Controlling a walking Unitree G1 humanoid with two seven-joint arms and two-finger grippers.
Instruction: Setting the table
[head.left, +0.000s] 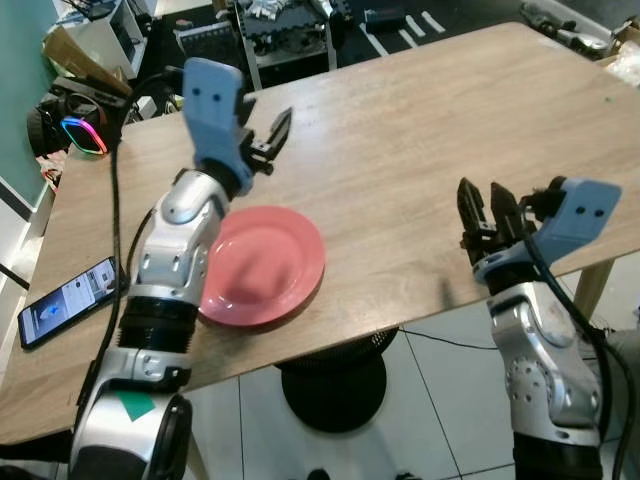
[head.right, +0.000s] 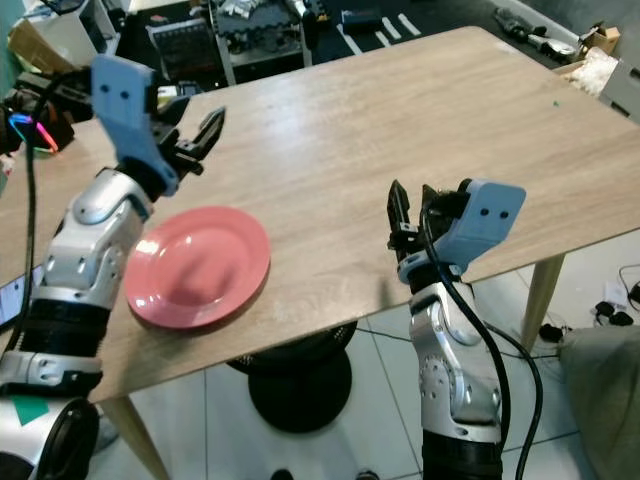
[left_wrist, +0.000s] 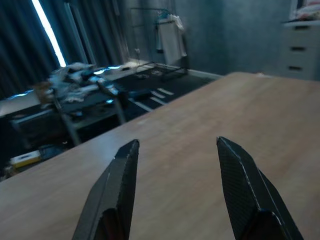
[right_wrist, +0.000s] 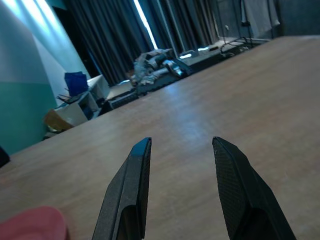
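On wooden bench (head.left: 420, 140), round pink plate (head.left: 262, 265) lay placed near front edge. Left gripper (head.left: 272, 135) and right gripper (head.left: 483, 207) hovered released, empty. Next move, judged: fetch further tableware.

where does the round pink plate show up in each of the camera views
Left eye view: round pink plate lies at lower left, by the table's near edge, beside the left arm.
Right eye view: same plate, lower left.
Left wrist view: not in it.
Right wrist view: a pink sliver at the bottom left corner.
Shared landmark: the wooden table.
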